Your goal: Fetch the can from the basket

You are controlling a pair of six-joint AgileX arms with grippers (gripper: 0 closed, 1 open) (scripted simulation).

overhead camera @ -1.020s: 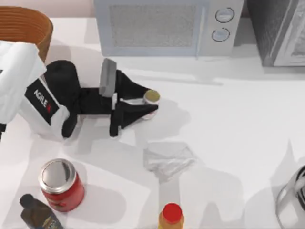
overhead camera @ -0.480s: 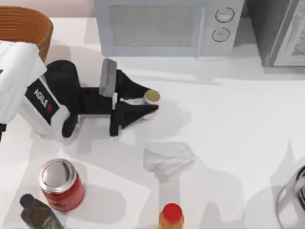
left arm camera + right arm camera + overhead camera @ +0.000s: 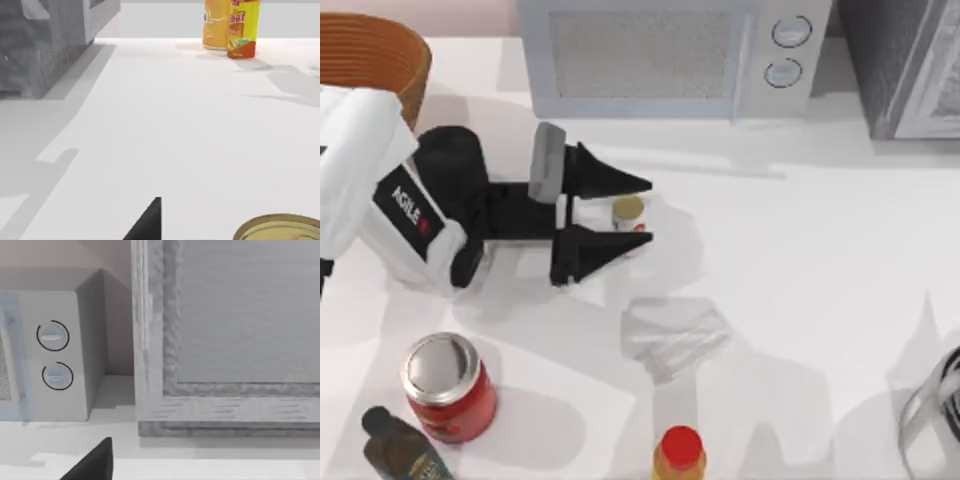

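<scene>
Your left claw lies low over the counter in front of the microwave, its jaws spread wide with the can standing upright between them, not gripped by either black finger. The can sits on the counter, well apart from the basket at the far left corner. In the left wrist view you see its tan-gold top close below, and an orange juice bottle far off. A red can, a dark bottle and crumpled clear wrap lie nearer you. For your right claw, you cannot tell its state; its wrist view faces the microwave's dials.
</scene>
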